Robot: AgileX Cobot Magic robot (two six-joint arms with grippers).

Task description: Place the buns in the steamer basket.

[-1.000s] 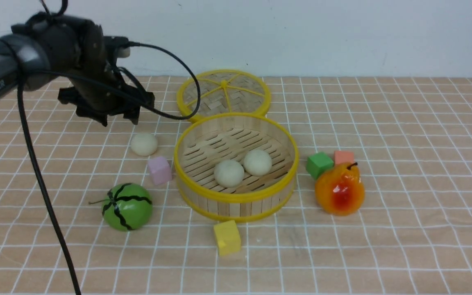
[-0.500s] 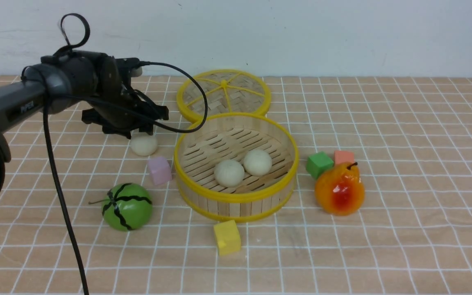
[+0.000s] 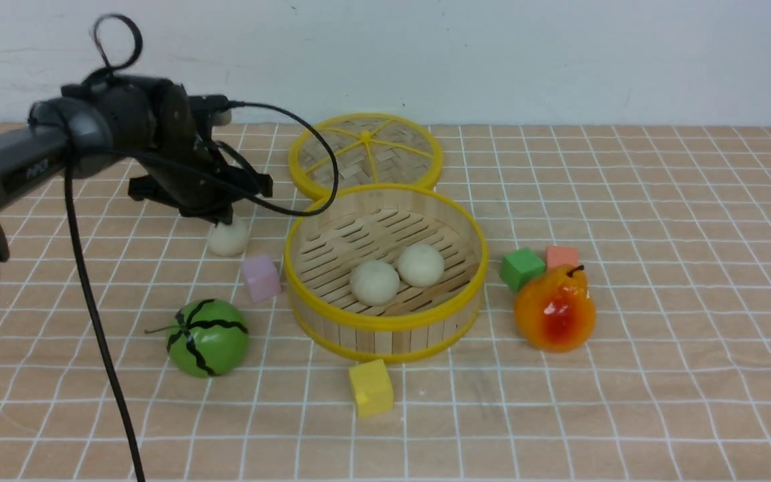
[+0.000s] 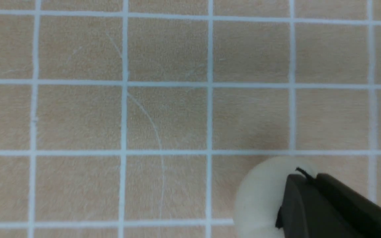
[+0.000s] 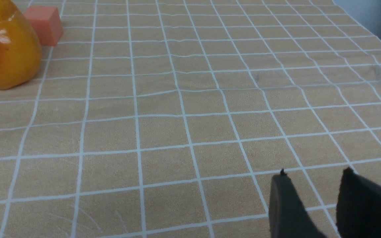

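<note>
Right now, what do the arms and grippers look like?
Left arm: dark grey tubular link with pale PIPER lettering, black wrist housing, black cable looping above it and trailing down. Left gripper: black, blunt fingers. Right gripper: two dark tapered fingers; its arm is out of view.

Bright, even light, soft shadows; glare on the pear point(image 3: 555, 313).

Steamer basket point(image 3: 385, 326): round bamboo-slat tub with yellow rims, upright, mid-table point(image 3: 653, 402). First bun point(image 3: 374, 283) and second bun point(image 3: 420, 265), smooth cream-white balls, rest side by side on its slatted floor. Third bun point(image 3: 227, 239) sits on the table left of the basket, directly under my left gripper point(image 3: 225, 219).
</note>
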